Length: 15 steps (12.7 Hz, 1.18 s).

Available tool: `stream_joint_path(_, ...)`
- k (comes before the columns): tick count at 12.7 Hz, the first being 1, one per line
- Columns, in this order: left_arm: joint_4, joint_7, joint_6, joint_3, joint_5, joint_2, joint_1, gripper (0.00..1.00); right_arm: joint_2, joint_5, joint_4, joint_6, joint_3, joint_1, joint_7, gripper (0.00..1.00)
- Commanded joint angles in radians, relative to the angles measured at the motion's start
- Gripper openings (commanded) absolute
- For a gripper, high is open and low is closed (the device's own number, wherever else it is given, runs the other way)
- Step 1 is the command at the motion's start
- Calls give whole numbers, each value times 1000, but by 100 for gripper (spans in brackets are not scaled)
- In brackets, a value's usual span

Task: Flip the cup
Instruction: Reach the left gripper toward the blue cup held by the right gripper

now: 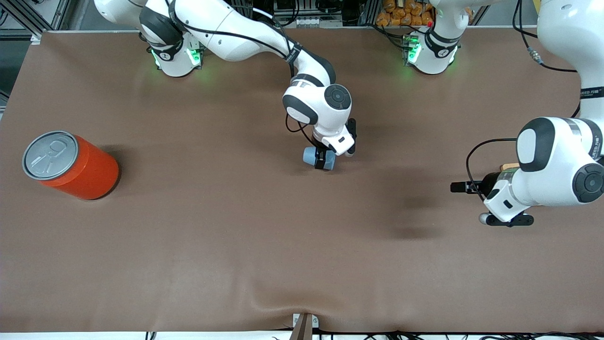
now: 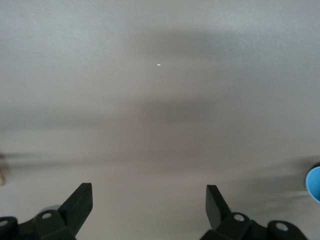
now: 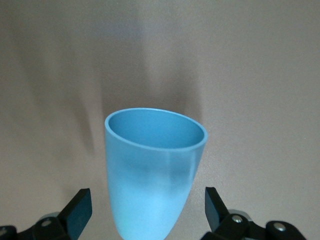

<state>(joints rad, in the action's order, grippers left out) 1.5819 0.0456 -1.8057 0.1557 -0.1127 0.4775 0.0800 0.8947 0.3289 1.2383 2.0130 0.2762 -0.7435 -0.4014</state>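
At mid-table, the right gripper is down at the light-blue cup, its fingers spread wide on either side of the tumbler with a gap showing on each side, no grip. The cup lies on its side on the brown table, well apart from the orange can at the right arm's end. The left gripper waits over bare table at the left arm's end, jaws wide and holding nothing.

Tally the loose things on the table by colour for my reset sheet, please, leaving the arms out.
Light blue: 1, the cup, between the fingers of the right gripper, which stand open and clear of its sides.
Orange: 1, the can with a grey pull-tab lid, at the right arm's end of the table.
Light brown: 1, the wooden stand, partly hidden by the left gripper.
Total: 3
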Motion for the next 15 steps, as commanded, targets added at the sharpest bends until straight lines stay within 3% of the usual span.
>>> stream_joint_path(1,6,2,2,5,-201,38,9,100,18,24,-37,-16,-5,-14,19,100)
stream_joint_path(3,44,2,8,10,-315,46,-8,100,15,22,-37,-19,-5,-14,19,100)
stream_joint_path(5,76,3,6,53,-323,50,-45,100,3,21,-37,-33,-3,-11,18,100)
stream_joint_path(8,76,0,-10,62,-335,104,-135,100,-29,15,-43,-112,9,4,7,100)
stream_joint_path(10,79,-6,-36,76,-462,122,-141,100,-57,12,-60,-160,9,18,4,100)
stream_joint_path(15,81,-12,-179,74,-573,155,-268,100,-190,-37,-62,-252,34,198,-16,100)
